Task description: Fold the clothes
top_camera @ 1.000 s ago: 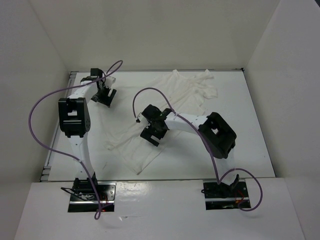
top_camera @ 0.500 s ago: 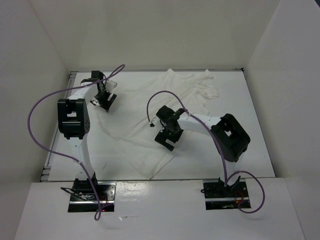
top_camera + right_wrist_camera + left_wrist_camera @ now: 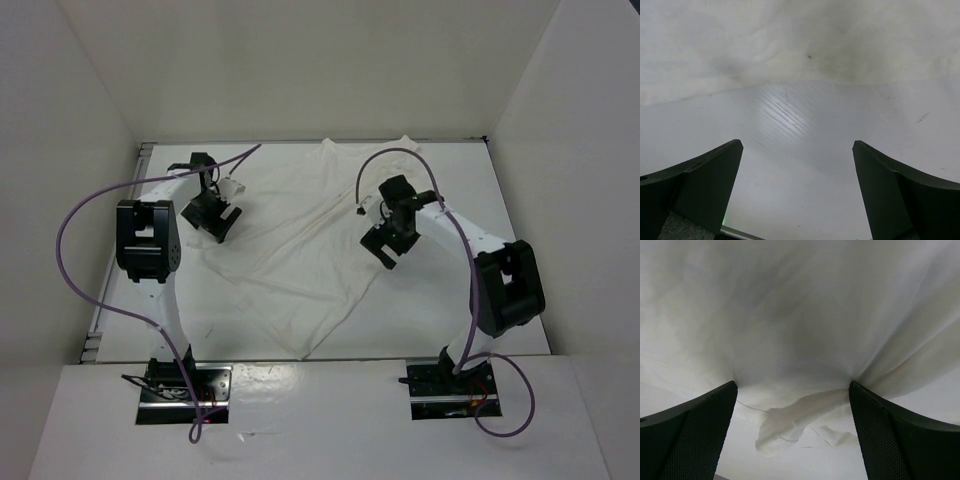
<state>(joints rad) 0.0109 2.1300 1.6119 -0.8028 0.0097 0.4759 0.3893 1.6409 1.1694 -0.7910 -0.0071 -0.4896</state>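
Observation:
The clothes (image 3: pixel 290 250), one wrinkled white garment, lie spread over the table from the back edge to the near middle. My left gripper (image 3: pixel 212 218) hovers over the garment's left edge. In the left wrist view its fingers stand wide apart, open (image 3: pixel 792 390), with a bunched fold (image 3: pixel 782 427) of the clothes (image 3: pixel 790 315) lying between them. My right gripper (image 3: pixel 385 245) is at the garment's right side. In the right wrist view it is open (image 3: pixel 797 147) over bare table (image 3: pixel 800 190), with the cloth edge (image 3: pixel 790 40) just ahead.
White walls enclose the table (image 3: pixel 430 321) on three sides. Purple cables (image 3: pixel 75 215) loop over both arms. A metal rail (image 3: pixel 100 320) runs along the left edge. Both arm bases sit at the near edge.
My right arm has swung from the garment's middle to its right side. The garment has spread out wider toward the near right. My left gripper shifted slightly toward the near side.

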